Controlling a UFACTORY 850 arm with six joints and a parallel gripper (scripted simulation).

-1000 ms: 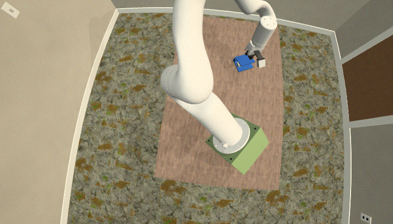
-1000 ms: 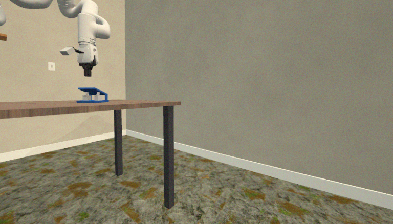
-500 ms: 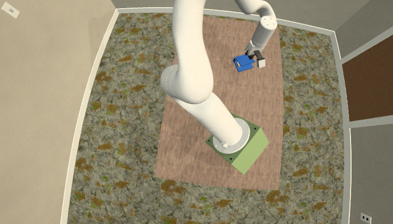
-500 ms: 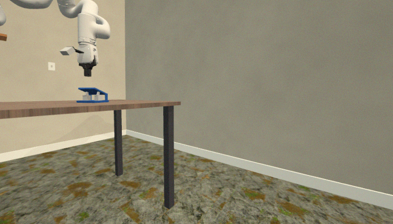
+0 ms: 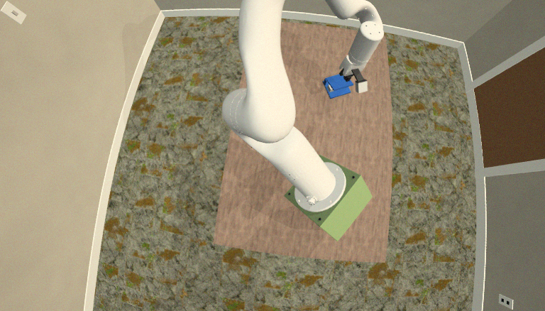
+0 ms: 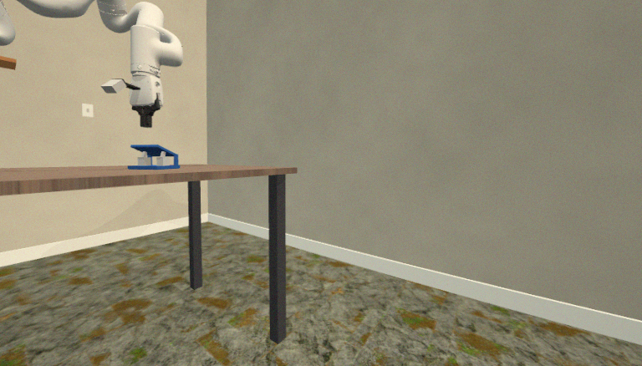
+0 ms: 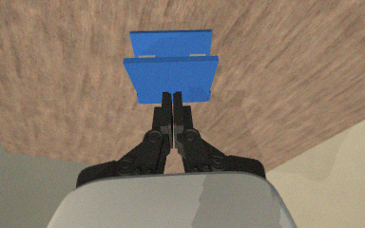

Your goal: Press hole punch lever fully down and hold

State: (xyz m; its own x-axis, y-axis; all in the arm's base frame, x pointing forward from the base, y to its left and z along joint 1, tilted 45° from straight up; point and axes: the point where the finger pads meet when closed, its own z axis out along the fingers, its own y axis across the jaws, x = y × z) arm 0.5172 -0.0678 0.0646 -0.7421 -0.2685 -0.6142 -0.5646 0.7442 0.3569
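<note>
The blue hole punch [image 5: 337, 86] stands upright on the wooden table, near its far right part. In the side view the hole punch [image 6: 157, 158] has its lever raised at a slant over a flat blue base. My gripper [image 6: 146, 121] points straight down, shut and empty, a short way above the lever's high end, not touching it. In the wrist view the closed fingertips sit over the near edge of the blue lever [image 7: 172, 78], with the base showing beyond it. In the overhead view the gripper [image 5: 346, 75] is at the punch's right edge.
The arm's green base block [image 5: 335, 203] sits at the table's near end. The table's right edge [image 5: 389, 131] runs close to the punch. In the side view the table corner [image 6: 283, 170] is to the right of the punch.
</note>
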